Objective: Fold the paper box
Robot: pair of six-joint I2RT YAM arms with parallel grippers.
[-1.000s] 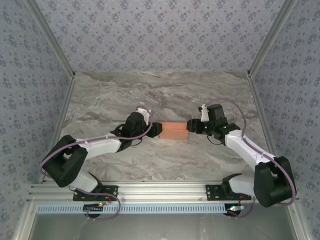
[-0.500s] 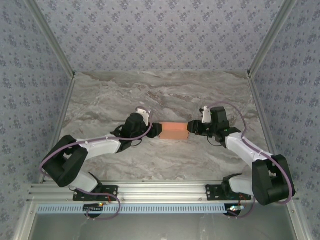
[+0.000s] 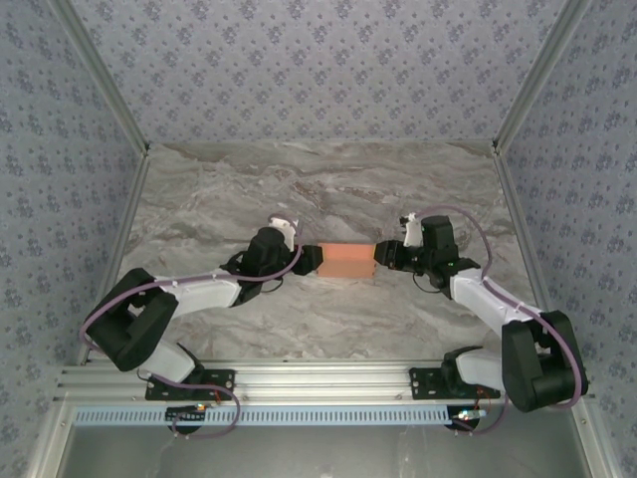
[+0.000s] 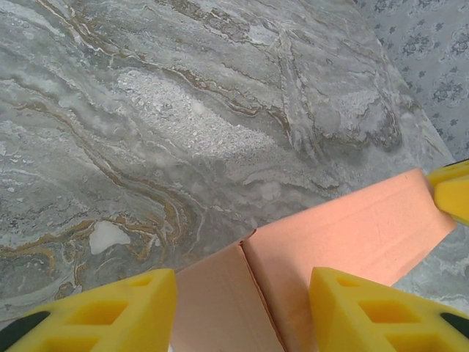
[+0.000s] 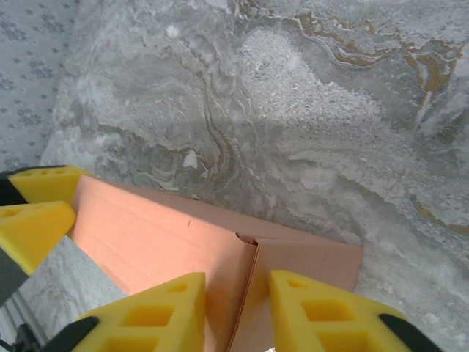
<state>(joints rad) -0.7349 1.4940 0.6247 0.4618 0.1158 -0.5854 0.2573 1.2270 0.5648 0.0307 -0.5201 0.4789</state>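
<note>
The paper box (image 3: 346, 261) is a small salmon-orange folded box lying on the marble table (image 3: 328, 189), between my two arms. My left gripper (image 3: 311, 259) is open around its left end. In the left wrist view the yellow fingers (image 4: 117, 312) stand on either side of the box (image 4: 344, 235), against its end flap and long side, around my left gripper (image 4: 242, 293). My right gripper (image 3: 381, 254) is at the right end. In the right wrist view that right gripper (image 5: 238, 297) is pinched on the box (image 5: 146, 235) where the end flap meets the side wall.
Patterned walls (image 3: 318, 60) close in the table at the back and both sides, with metal posts (image 3: 528, 80) at the corners. An aluminium rail (image 3: 318, 383) carries both arm bases along the near edge. Bare marble lies behind and in front of the box.
My right gripper has narrowed onto the box's right end and its wrist has turned slightly. The left gripper and the box have hardly moved.
</note>
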